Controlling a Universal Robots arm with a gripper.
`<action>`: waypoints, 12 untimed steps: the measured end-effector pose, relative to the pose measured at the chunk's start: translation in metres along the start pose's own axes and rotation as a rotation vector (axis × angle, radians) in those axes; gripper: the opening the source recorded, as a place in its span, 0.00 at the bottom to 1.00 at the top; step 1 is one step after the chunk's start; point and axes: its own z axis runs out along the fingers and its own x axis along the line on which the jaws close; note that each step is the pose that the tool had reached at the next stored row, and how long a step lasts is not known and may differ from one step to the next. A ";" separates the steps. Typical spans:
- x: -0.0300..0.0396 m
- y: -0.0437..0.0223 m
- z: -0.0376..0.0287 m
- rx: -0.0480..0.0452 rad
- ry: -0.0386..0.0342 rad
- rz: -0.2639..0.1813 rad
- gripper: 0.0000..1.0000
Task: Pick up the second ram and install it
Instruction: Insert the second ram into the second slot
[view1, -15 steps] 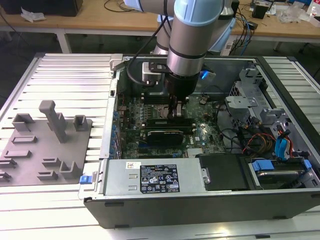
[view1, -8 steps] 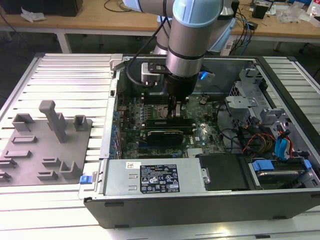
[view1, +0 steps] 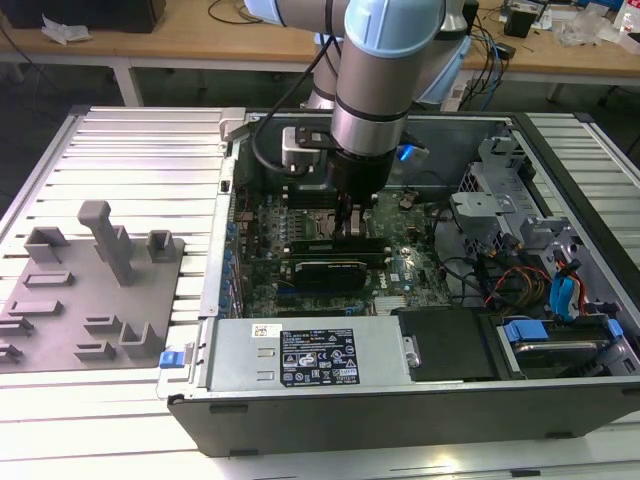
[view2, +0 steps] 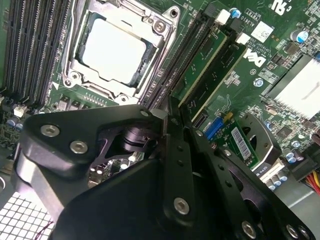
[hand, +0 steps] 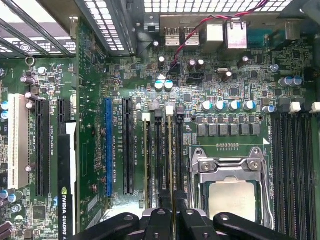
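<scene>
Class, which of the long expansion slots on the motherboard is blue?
The blue slot in the first wrist view; its neighbours are black slots.

A ribbed metal table (view1: 140, 150) carries an open computer case (view1: 400, 400) toward the exterior view's right and a grey fixture block (view1: 90, 290) at its left.
</scene>
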 end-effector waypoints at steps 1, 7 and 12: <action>0.0003 0.0000 -0.0001 -0.0001 0.0001 0.000 0.13; 0.0004 -0.0001 0.0018 -0.0002 -0.0059 0.000 0.13; 0.0003 -0.0003 0.0031 -0.0003 -0.0061 0.000 0.21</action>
